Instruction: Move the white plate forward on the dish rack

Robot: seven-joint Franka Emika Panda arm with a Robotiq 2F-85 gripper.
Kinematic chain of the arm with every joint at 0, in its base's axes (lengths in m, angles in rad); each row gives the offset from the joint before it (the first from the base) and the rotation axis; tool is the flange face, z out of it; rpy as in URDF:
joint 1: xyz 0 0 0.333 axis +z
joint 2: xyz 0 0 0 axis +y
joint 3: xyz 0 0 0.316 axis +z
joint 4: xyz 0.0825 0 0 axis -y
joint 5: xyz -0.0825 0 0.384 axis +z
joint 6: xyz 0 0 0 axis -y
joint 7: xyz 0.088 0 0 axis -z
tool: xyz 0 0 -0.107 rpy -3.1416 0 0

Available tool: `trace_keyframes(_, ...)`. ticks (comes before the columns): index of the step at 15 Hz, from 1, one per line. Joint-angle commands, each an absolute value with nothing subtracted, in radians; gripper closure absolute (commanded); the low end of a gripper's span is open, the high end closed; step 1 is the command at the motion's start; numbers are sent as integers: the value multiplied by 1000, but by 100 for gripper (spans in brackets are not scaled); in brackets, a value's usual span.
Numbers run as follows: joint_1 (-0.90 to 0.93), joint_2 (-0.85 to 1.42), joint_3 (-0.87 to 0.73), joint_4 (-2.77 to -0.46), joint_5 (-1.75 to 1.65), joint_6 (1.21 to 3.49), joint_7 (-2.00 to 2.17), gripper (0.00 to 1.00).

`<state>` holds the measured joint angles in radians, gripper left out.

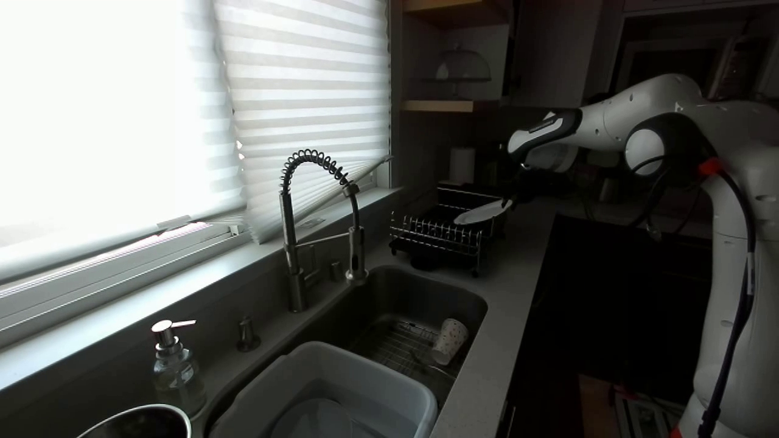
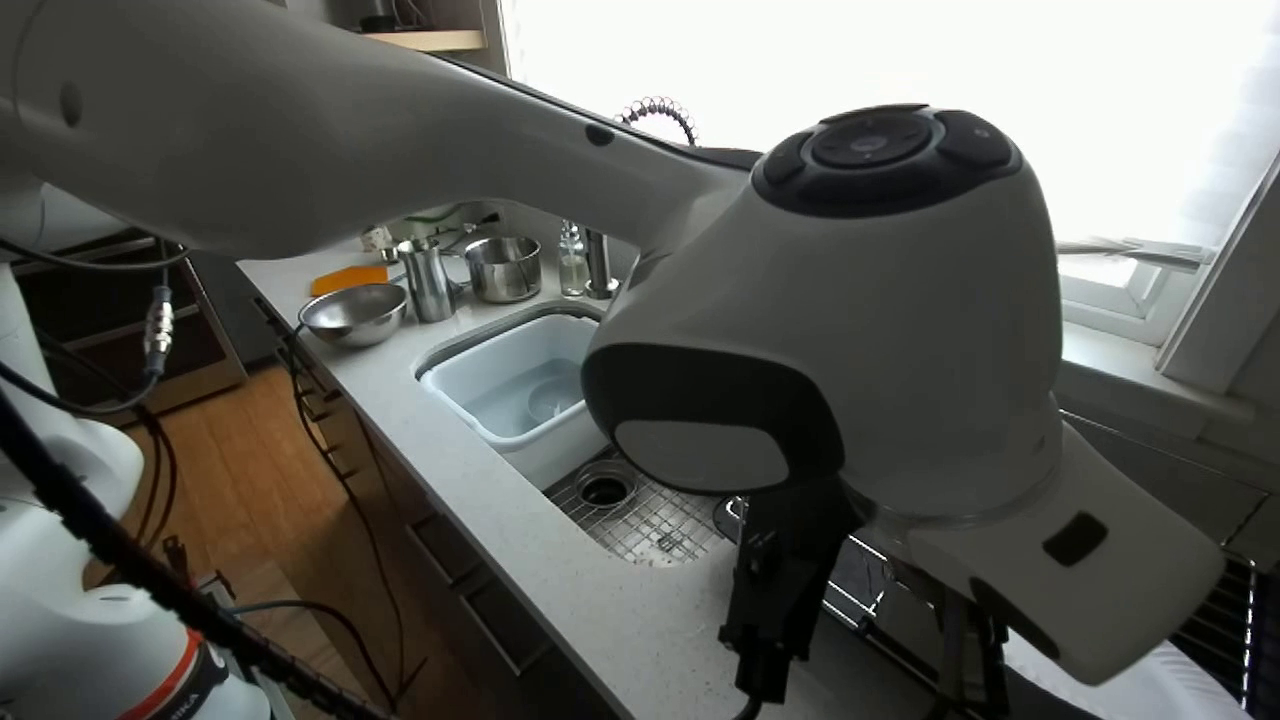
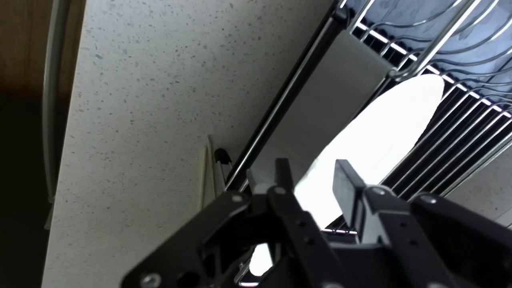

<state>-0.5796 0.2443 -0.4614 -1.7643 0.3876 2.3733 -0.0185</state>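
The white plate (image 1: 484,213) shows as a narrow, tilted oval over the black wire dish rack (image 1: 435,237) in an exterior view. In the wrist view the plate (image 3: 384,124) slants across the rack (image 3: 460,140), its far end near the prongs. My gripper (image 3: 312,180) is open, with a gap between its fingers. The plate's near part shows in this gap, and the fingers cover some of it. I cannot tell whether they touch it. A second white patch shows through the gripper's linkage; I cannot tell what it is. In an exterior view the gripper (image 1: 514,198) is dark at the plate's near edge.
A grey side holder (image 3: 324,92) runs along the rack's edge. The sink holds a large white tub (image 2: 470,410) and a patterned cup (image 1: 450,340). A spring faucet (image 1: 292,243) stands between rack and window. A paper towel roll (image 1: 462,164) is behind the rack.
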Motion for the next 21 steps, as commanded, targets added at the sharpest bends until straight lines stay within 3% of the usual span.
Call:
trace_keyframes(1, -615, 271, -436, -1746, 415, 2380, -20, 96)
trace_keyframes(3, -623, 275, -430, -1743, 413, 2378, -18, 100)
trace_keyframes(21, -576, 144, -408, -1682, 371, 2332, 47, 100)
